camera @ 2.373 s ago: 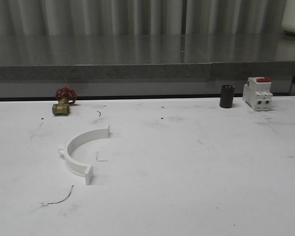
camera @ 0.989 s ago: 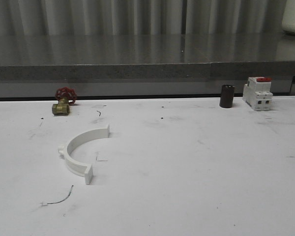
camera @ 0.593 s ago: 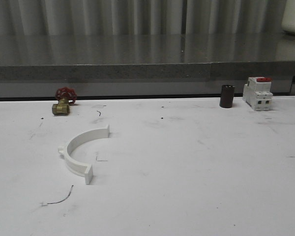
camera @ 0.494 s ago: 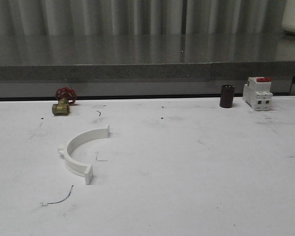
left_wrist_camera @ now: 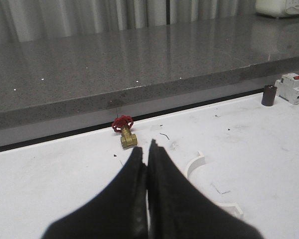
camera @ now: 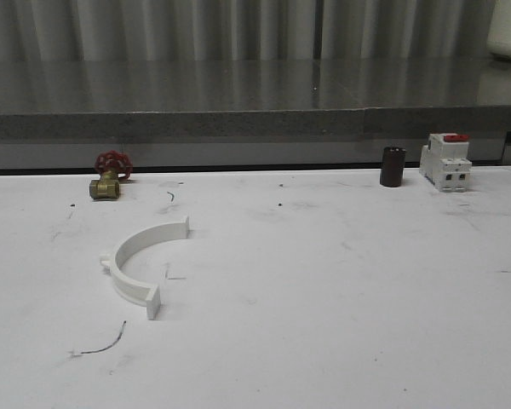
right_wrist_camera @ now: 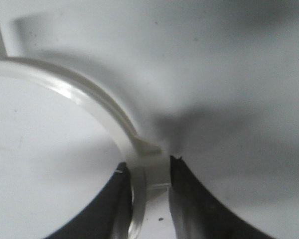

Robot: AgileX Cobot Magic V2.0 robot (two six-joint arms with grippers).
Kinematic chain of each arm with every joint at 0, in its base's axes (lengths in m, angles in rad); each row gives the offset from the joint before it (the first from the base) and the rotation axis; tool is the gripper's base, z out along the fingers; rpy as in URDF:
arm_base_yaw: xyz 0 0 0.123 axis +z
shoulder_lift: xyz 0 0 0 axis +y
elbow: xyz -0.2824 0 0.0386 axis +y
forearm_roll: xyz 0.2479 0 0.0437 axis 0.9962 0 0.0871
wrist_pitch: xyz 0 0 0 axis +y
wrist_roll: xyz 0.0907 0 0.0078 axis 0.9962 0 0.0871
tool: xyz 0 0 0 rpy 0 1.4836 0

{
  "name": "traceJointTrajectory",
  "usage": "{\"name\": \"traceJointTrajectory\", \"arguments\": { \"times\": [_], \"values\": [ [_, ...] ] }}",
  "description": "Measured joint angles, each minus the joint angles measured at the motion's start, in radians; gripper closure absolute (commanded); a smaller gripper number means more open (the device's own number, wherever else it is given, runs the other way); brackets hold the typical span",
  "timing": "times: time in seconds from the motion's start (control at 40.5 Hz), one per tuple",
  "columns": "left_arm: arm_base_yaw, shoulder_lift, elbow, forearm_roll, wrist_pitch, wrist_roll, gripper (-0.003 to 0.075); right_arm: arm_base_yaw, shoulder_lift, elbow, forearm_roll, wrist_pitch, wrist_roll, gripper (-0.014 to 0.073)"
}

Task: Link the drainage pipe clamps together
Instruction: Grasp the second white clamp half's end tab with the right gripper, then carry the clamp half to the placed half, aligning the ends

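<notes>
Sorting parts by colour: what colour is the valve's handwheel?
Red, atop a brass-coloured valve body; the handwheel is clearest in the front view.

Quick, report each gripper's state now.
Left gripper: shut, holding nothing.
Right gripper: shut on a white clamp half, gripped across its band.

This looks like a workshop or test bench for plumbing and electrical hardware. A scuffed white worktop point(camera: 341, 290) carries loose fittings: a brass valve with a red handwheel point(camera: 110, 175) near its far left edge, a dark cylindrical sleeve point(camera: 393, 166) and a white circuit breaker with a red switch point(camera: 445, 162) near its far right edge. Behind runs a grey speckled stone ledge point(camera: 238, 102) under pale corrugated wall panels point(camera: 196, 30).
</notes>
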Motion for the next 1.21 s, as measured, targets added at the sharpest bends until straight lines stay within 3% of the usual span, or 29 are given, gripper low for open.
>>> {"name": "traceJointTrajectory", "arguments": {
  "times": [0.148, 0.297, 0.519, 0.816, 0.989, 1.211],
  "values": [
    [0.000, 0.000, 0.000, 0.000, 0.000, 0.000, 0.0741, 0.027, -0.090, -0.004, 0.006, 0.019, 0.022, 0.0475],
    [0.000, 0.000, 0.000, 0.000, 0.000, 0.000, 0.0741, 0.143, -0.175, -0.004, -0.031, 0.055, 0.116, 0.0494],
    [0.000, 0.000, 0.000, 0.000, 0.000, 0.000, 0.0741, 0.445, -0.208, -0.007, -0.188, 0.128, 0.415, 0.0494],
    [0.000, 0.000, 0.000, 0.000, 0.000, 0.000, 0.0741, 0.823, -0.171, -0.008, -0.200, 0.092, 0.720, 0.0493],
    [0.000, 0.000, 0.000, 0.000, 0.000, 0.000, 0.0741, 0.942, -0.082, -0.045, -0.198, 0.057, 0.807, 0.0493],
    [0.000, 0.000, 0.000, 0.000, 0.000, 0.000, 0.0741, 1.019, 0.045, -0.165, -0.181, 0.053, 0.849, 0.0493]
  ]
}}
